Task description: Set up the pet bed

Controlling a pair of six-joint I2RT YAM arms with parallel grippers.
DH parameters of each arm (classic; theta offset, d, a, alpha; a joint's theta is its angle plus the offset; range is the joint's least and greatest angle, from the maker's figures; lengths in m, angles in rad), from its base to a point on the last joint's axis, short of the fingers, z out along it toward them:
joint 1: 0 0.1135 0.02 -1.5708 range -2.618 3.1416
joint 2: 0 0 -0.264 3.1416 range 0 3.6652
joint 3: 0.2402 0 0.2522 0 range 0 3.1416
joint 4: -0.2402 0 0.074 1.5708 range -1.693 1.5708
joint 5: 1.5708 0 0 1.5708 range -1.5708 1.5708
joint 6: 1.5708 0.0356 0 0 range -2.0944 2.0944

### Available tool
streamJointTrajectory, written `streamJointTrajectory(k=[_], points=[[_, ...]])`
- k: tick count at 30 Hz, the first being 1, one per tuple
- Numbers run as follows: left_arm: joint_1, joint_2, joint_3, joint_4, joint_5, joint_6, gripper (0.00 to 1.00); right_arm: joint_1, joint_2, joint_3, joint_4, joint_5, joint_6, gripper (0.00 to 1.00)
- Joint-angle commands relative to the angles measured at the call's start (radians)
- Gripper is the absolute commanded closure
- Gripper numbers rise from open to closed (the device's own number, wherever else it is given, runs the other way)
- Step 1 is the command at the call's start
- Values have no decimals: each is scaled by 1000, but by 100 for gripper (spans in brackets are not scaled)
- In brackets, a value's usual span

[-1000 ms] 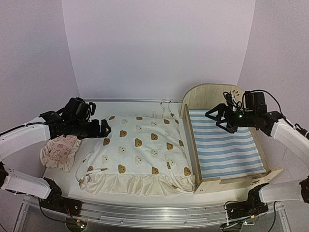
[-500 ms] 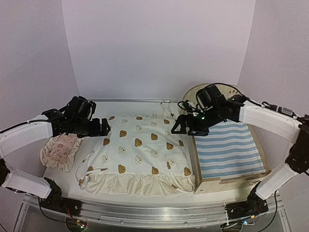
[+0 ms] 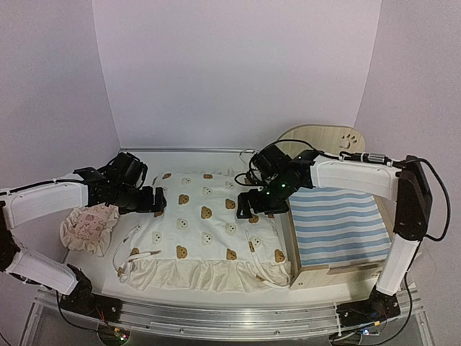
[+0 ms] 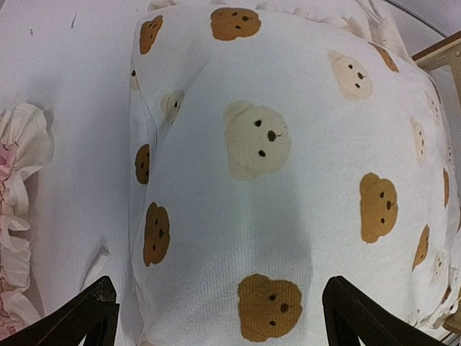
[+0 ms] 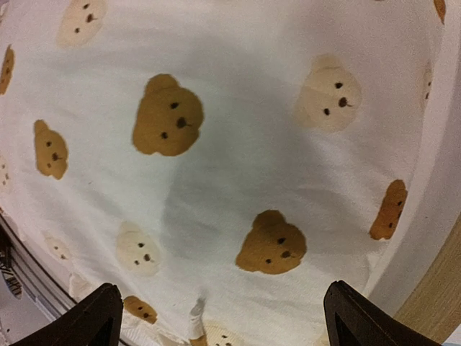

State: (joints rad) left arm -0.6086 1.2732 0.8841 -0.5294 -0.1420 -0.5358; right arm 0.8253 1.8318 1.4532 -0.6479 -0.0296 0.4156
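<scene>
I see pet bed (image 3: 338, 227) at desk (image 3: 194, 160) right edge, right of both pincers. Right pincer (image 3: 250, 207) spread, over quilt (image 3: 205, 231), just beside bed rail. Left pincer (image 3: 154, 200) spread, over quilt's left side.

No readable text; a paw print (image 3: 348, 143) marks the pet bed (image 3: 337, 225).

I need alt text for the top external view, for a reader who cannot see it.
Two open robot grippers hang over a cream bear-print quilt: the left gripper at its left edge, the right gripper near its right edge. The pet bed stands right of it, a ruffled pillow left.
</scene>
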Motion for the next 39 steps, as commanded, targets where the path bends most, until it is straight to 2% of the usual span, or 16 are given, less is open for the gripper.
streamJointTrajectory(k=[1, 6, 16, 20, 21, 25, 26, 28, 31, 32, 35, 37, 39], points=[[5, 28, -13, 55, 3, -25, 0, -3, 22, 37, -25, 171, -18, 2], [35, 80, -41, 111, 58, -22, 0, -24, 69, 39, -34, 218, -6, 2], [63, 157, -93, 183, 117, -27, 0, -52, 228, 90, -33, 165, 31, 2], [71, 178, -136, 243, 197, -38, 0, -62, 249, 67, -29, 148, 45, 2], [72, 182, -146, 262, 219, -38, 4, -63, 253, 65, -27, 137, 46, 5], [73, 200, -164, 316, 258, -39, 51, -63, 255, 60, 15, 30, 30, 33], [73, 199, -155, 306, 238, -36, 57, -63, 254, 66, 24, -10, 24, 39], [72, 185, -117, 252, 136, -31, 60, -62, 251, 93, 34, -99, 11, 51], [73, 136, -37, 115, -77, -34, 60, -55, 223, 137, 37, -173, 21, 64], [73, 118, -13, 84, -119, -35, 60, -48, 210, 149, 37, -177, 22, 63], [73, 80, 21, 31, -179, -36, 55, -34, 167, 169, 37, -171, 32, 45], [73, 71, 13, 22, -160, -38, 42, -32, 145, 161, 37, -135, 50, 29], [73, 71, -3, 18, -127, -42, 21, -33, 130, 140, 37, -74, 68, 13]])
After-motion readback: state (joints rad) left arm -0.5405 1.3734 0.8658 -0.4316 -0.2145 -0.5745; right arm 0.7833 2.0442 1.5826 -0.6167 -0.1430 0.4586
